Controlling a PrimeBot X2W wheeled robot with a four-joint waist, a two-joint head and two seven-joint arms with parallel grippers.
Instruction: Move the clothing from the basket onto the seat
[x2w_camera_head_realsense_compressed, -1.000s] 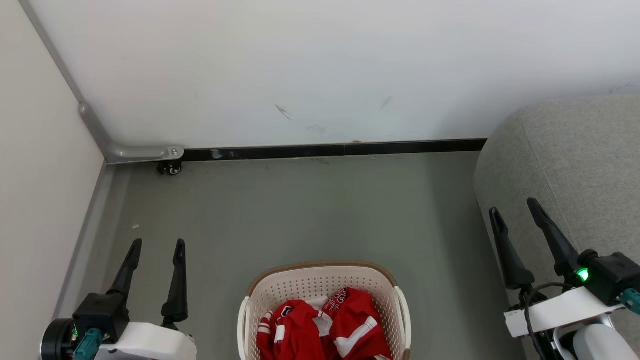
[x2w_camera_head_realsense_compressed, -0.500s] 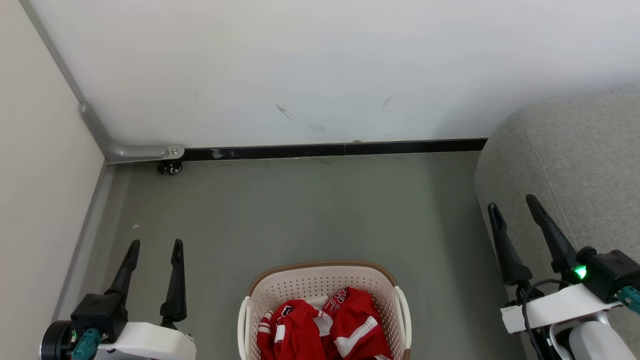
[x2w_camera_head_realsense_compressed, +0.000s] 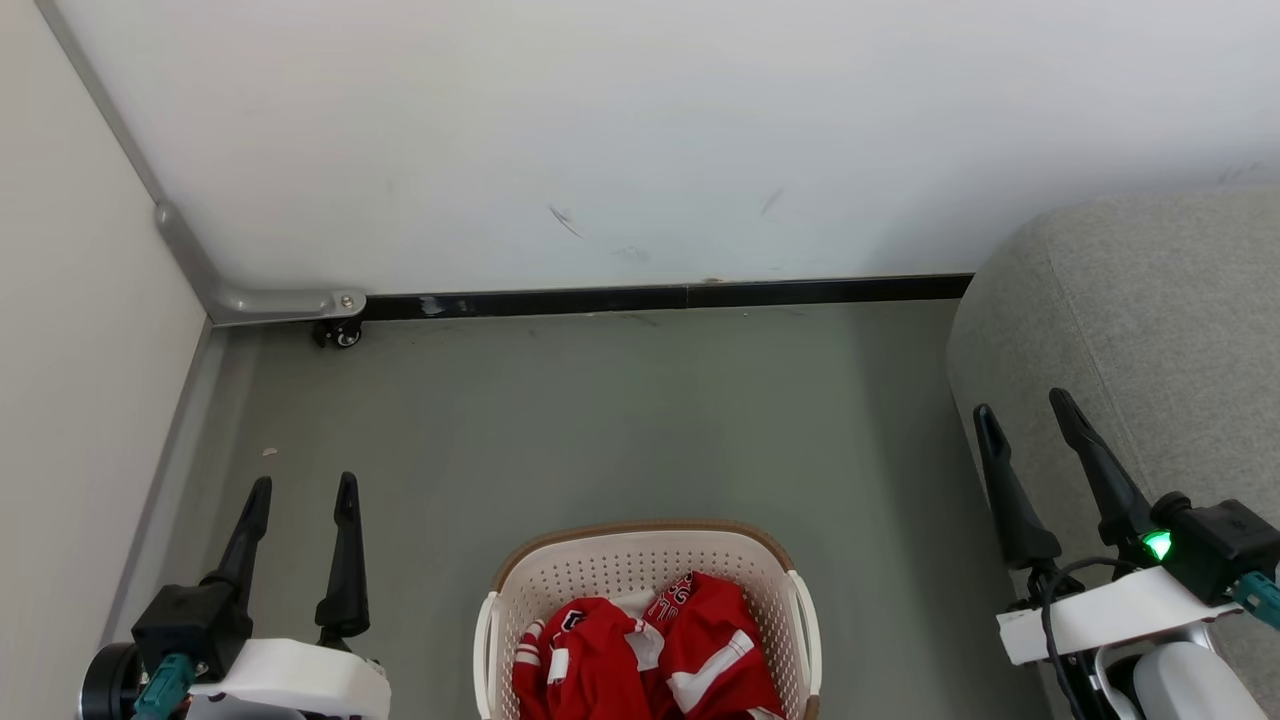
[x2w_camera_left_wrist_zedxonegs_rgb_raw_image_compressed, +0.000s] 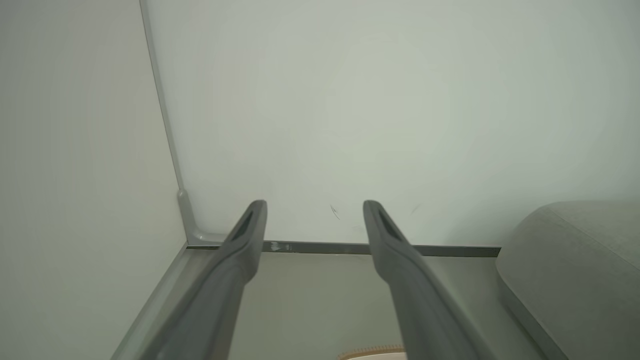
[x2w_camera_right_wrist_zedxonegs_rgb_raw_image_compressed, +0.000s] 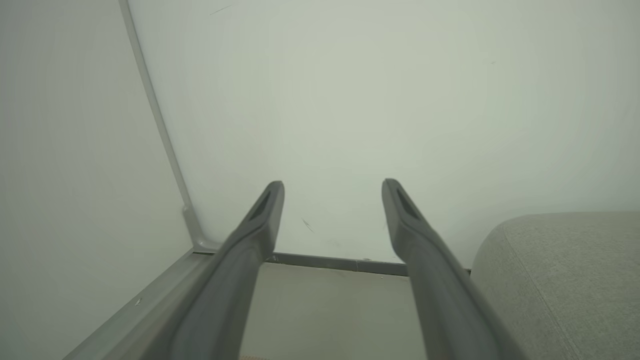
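The red clothing (x2w_camera_head_realsense_compressed: 645, 655) with white stripes lies bunched in the cream perforated basket (x2w_camera_head_realsense_compressed: 600, 562), which stands on the floor at the bottom middle of the head view. The grey fabric seat (x2w_camera_head_realsense_compressed: 1160, 310) fills the right side; its rounded corner also shows in the left wrist view (x2w_camera_left_wrist_zedxonegs_rgb_raw_image_compressed: 575, 250) and the right wrist view (x2w_camera_right_wrist_zedxonegs_rgb_raw_image_compressed: 565, 260). My left gripper (x2w_camera_head_realsense_compressed: 303, 485) stands open to the left of the basket, holding nothing. My right gripper (x2w_camera_head_realsense_compressed: 1020, 405) stands open in front of the seat's side, also holding nothing. Both point toward the wall, fingers spread (x2w_camera_left_wrist_zedxonegs_rgb_raw_image_compressed: 312, 204) (x2w_camera_right_wrist_zedxonegs_rgb_raw_image_compressed: 332, 184).
A white wall with a dark skirting strip (x2w_camera_head_realsense_compressed: 660, 297) closes the far side of the grey floor (x2w_camera_head_realsense_compressed: 620, 420). A second wall runs along the left, with a metal corner bracket (x2w_camera_head_realsense_compressed: 280, 300) and a small caster wheel (x2w_camera_head_realsense_compressed: 340, 335).
My left gripper has crept slightly farther from me and a touch to the left in the head view. Basket, clothing and seat have not moved.
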